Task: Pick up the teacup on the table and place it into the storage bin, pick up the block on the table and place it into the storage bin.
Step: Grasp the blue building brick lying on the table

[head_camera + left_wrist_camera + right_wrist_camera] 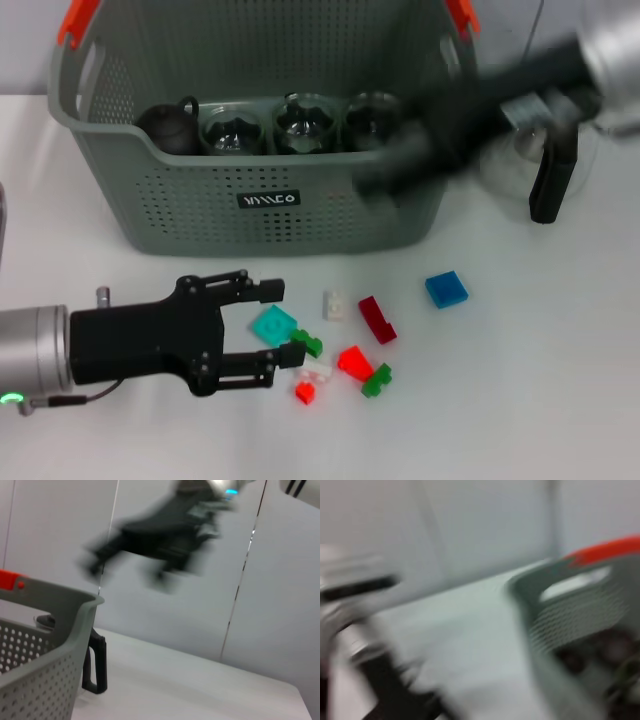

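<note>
The grey-green storage bin stands at the back of the table, and its corner also shows in the left wrist view. Three glass teacups sit inside it in a row. Loose blocks lie in front of the bin, among them a teal block, a blue block and a dark red block. My left gripper is open over the table, its fingers well above the blocks. My right gripper is a blur over the bin's right end.
A black teapot sits in the bin's left end. A glass pot with a black handle stands to the right of the bin. More small blocks lie around: white, red and green.
</note>
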`<action>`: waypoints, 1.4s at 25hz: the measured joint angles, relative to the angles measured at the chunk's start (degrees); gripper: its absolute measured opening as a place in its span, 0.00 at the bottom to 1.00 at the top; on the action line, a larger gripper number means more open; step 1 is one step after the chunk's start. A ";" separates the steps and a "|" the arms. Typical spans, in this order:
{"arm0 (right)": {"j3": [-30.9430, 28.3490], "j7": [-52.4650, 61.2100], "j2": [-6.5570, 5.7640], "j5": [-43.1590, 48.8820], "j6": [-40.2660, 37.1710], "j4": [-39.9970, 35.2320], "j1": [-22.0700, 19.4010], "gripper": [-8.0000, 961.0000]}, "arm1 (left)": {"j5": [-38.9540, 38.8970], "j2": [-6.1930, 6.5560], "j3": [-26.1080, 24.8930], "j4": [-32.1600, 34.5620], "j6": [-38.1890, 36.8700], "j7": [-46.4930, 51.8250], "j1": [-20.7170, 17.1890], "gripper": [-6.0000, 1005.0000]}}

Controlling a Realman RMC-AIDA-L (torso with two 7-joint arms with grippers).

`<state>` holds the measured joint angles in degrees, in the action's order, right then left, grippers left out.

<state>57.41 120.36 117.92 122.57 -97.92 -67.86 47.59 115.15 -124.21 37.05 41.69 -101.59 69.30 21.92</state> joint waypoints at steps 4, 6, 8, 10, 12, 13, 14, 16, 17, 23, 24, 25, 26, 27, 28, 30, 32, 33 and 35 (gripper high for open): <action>0.68 4.36 0.07 3.59 -12.72 -4.96 -5.14 0.88 | 0.38 0.03 -0.79 0.03 0.06 -0.09 0.16 0.77; 0.93 8.04 0.56 8.50 -14.65 -5.45 -6.58 0.92 | 0.40 0.03 -0.93 0.05 0.23 -0.21 0.25 0.77; 1.08 11.90 1.28 14.68 -13.69 -5.08 -7.09 0.95 | 0.41 0.03 -0.95 0.03 0.66 -0.32 0.34 0.77; 1.45 15.98 1.99 20.02 -10.76 -3.83 -6.75 0.97 | 0.43 0.03 -0.93 -0.07 0.87 -0.39 0.49 0.77; 2.92 20.63 2.31 23.76 -5.88 -1.51 -5.92 0.99 | 0.43 0.08 -0.93 -0.12 1.36 -0.74 0.68 0.77; 5.19 24.10 2.26 24.69 -1.72 0.89 -5.12 0.99 | 0.43 0.11 -0.94 -0.15 1.59 -0.96 0.71 0.77; 5.19 24.10 2.26 24.69 -1.72 0.89 -5.12 0.99 | 0.43 0.11 -0.93 -0.18 2.03 -1.38 0.76 0.77; 8.53 27.74 2.21 25.91 3.86 4.11 -3.74 0.99 | 0.43 0.12 -0.91 -0.26 2.97 -1.87 0.83 0.77; 10.22 29.01 2.23 26.91 6.40 5.78 -2.96 0.99 | 0.43 0.11 -0.86 -0.29 3.37 -1.94 0.87 0.77; 19.20 34.57 2.41 29.26 19.90 15.60 1.59 0.99 | 0.43 0.11 -0.88 -0.31 3.97 -1.98 0.92 0.77; 19.87 34.80 2.41 29.26 21.20 16.91 2.22 0.99 | 0.43 0.11 -0.91 -0.31 3.97 -1.98 0.92 0.77; 20.50 34.96 2.41 29.24 22.39 18.24 2.81 0.99 | 0.43 0.11 -0.93 -0.31 3.97 -1.98 0.90 0.77; 20.81 34.98 2.42 29.18 23.48 19.39 3.26 0.98 | 0.42 0.11 -0.93 -0.31 3.97 -1.98 0.87 0.77; 21.07 34.99 2.47 29.11 24.35 20.33 3.65 0.98 | 0.42 0.11 -0.93 -0.31 3.97 -1.98 0.82 0.77; 21.24 35.00 2.52 29.03 25.02 20.99 3.91 0.98 | 0.42 0.11 -0.93 -0.30 3.97 -1.99 0.72 0.77; 21.56 35.18 2.62 28.99 26.22 21.65 4.19 0.98 | 0.42 0.11 -0.93 -0.30 3.97 -1.98 0.68 0.77; 21.75 35.44 2.64 28.98 26.99 21.71 4.19 0.98 | 0.42 0.11 -0.93 -0.29 3.97 -1.98 0.58 0.77; 21.79 35.52 2.65 28.98 27.27 21.73 4.17 0.98 | 0.42 0.11 -0.93 -0.29 3.96 -1.98 0.55 0.77; 21.80 35.54 2.66 28.99 27.49 21.85 4.10 0.98 | 0.42 0.11 -0.93 -0.29 3.96 -1.98 0.52 0.77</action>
<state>79.22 155.90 120.58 151.56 -70.43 -46.01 51.69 115.57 -124.10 36.12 41.40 -97.64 67.32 22.44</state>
